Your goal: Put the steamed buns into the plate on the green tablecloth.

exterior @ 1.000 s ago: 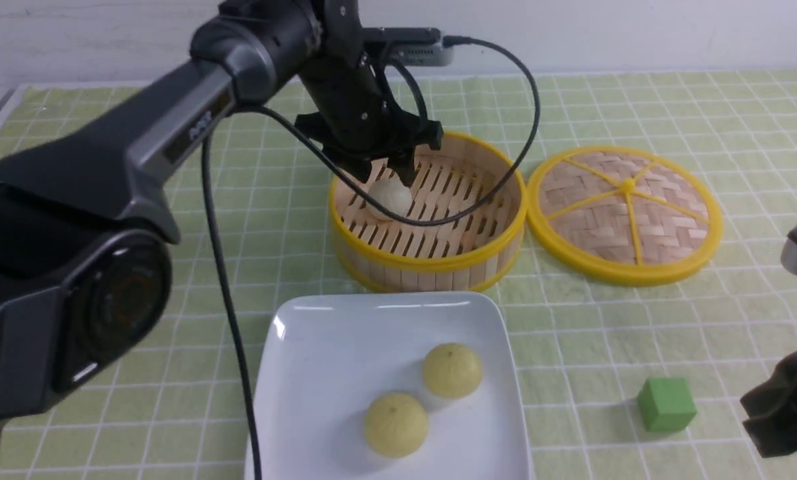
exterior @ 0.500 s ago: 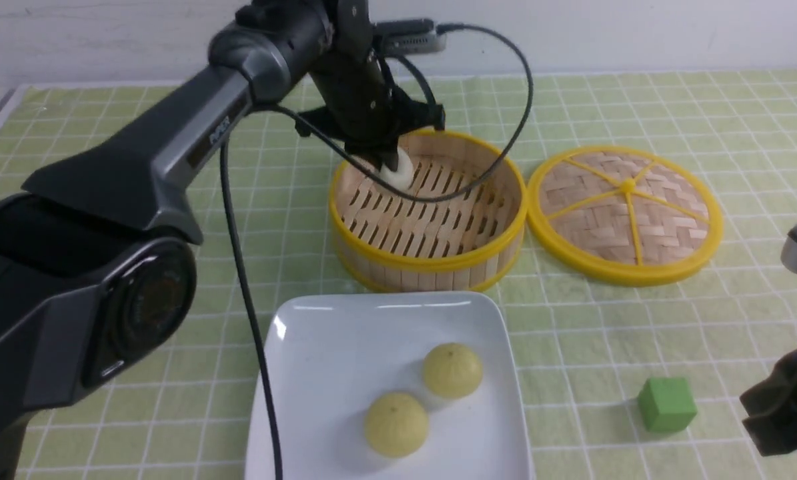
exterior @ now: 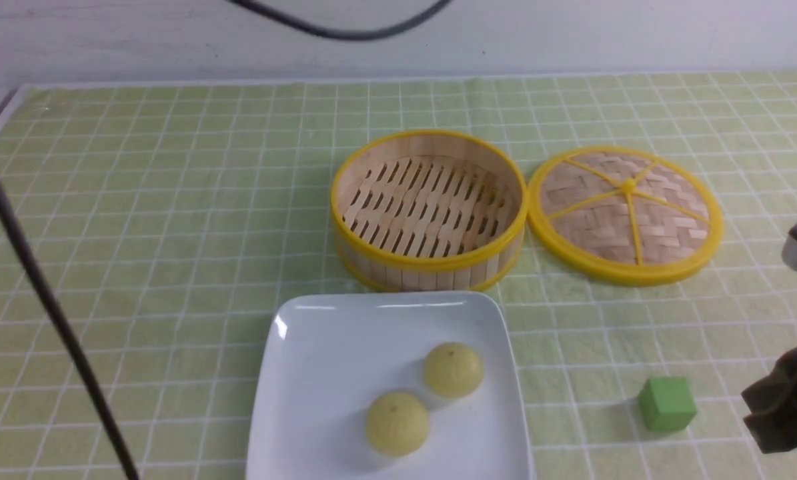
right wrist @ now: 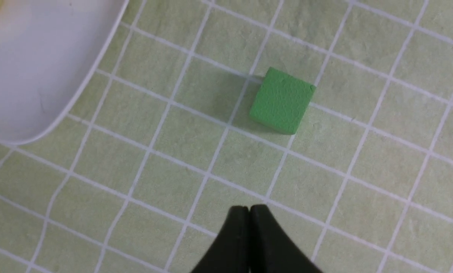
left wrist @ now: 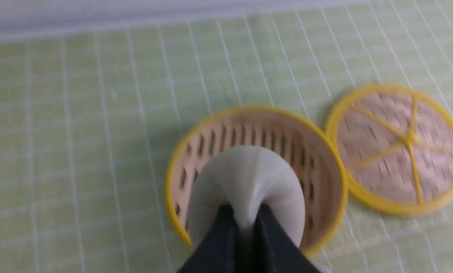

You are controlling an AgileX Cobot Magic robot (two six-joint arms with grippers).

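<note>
- Green tablecloth (exterior: pixel 138 233), thin white grid, runs across the whole table, far L to R, pale wall (exterior: pixel 571 37) behind it.
- Far L, a dark cable (exterior: pixel 51 307) cuts down through front view; another stretch loops up top, against the wall.
- L gripper (left wrist: pixel 245 216) is on the wrist cam, clenched round the off-white bun (left wrist: pixel 249 174), tips pressing a deep crease into it! Bun's up in the air, w/ the steamer basket seen behind it.
- Mid-L, glossy white plate (exterior: pixel 325 347) lies flat on the cloth, nearer the cam than the basket.
- Two pale yellow buns sit apart on it: near bun (exterior: pixel 397 423), then far bun (exterior: pixel 453 370) a bit further R.
- Behind the plate, yellow-rimmed steamer basket (exterior: pixel 431 263), slatted base on show.
- Just R of it, woven lid (exterior: pixel 628 220), yellow spokes & knob.
- Further R, nearer the cam, green cube (exterior: pixel 667 403) on the cloth.
- Far R edge, R gripper (right wrist: pixel 249 208): tips together, nothing btwn 'em, well apart from the plate.
</note>
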